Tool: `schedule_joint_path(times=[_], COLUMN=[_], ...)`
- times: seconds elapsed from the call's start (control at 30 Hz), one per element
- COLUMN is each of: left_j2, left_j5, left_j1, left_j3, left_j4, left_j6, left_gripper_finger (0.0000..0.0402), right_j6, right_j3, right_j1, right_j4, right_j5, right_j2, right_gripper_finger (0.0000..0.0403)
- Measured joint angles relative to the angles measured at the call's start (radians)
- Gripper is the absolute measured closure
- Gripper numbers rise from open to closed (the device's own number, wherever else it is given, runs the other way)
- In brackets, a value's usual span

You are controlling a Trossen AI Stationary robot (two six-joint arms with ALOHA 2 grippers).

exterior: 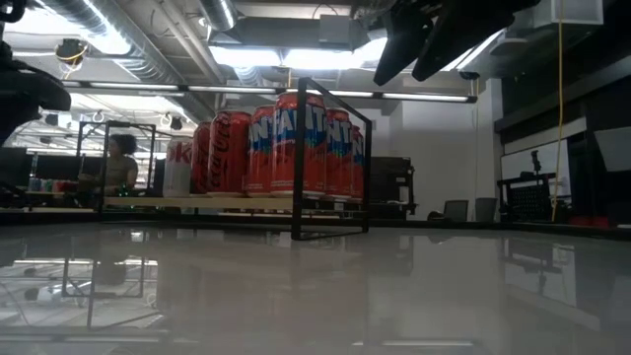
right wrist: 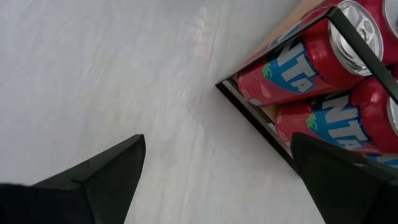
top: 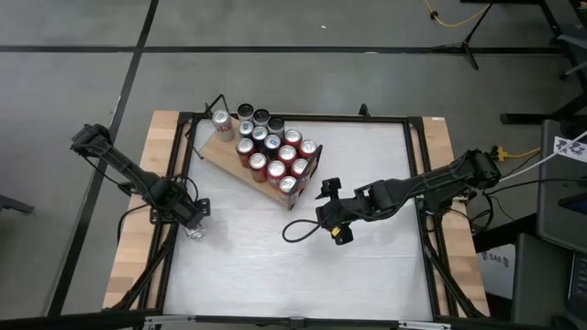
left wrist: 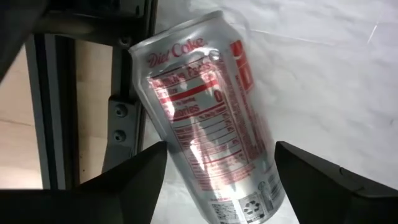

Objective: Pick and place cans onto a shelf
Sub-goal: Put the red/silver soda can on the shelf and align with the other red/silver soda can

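Observation:
A silver Diet Coke can (left wrist: 211, 124) lies on its side on the white table near the left edge, also seen as a small silver can (top: 194, 235) in the high view. My left gripper (left wrist: 217, 168) points down over it, open, one finger on each side of the can without touching it. The shelf (top: 223, 158), a wooden board with a black frame (top: 307, 179), lies at the far middle and carries several upright cans (top: 271, 151), mostly red. My right gripper (top: 328, 211) hangs open above the table, just off the shelf's framed end (right wrist: 249, 112).
Black table rails (left wrist: 127, 93) and a wooden side strip (top: 138, 229) run close beside the lying can. A dark cable loop (top: 295, 229) sticks out beside my right gripper. White tabletop (top: 303, 275) stretches between the arms and the near edge. A person (exterior: 120, 163) sits in the room behind.

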Motion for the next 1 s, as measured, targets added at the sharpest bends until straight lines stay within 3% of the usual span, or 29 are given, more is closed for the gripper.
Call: schedule_joint_path(times=[0.3,1.0], left_j2=[0.003,0.148], left_j5=[0.003,-0.023], left_j1=[0.0,-0.001], left_j3=[-0.009,-0.011], left_j4=[0.005,0.078], left_j6=[-0.004,0.065], left_gripper_finger=[0.0111,0.011], right_j6=[0.0,-0.001], right_j3=[0.0,0.0], right_j1=[0.0,0.0], right_j4=[0.008,0.045], right_j5=[0.0,0.0], right_j2=[0.0,0.0], right_gripper_finger=[0.0013,0.0013])
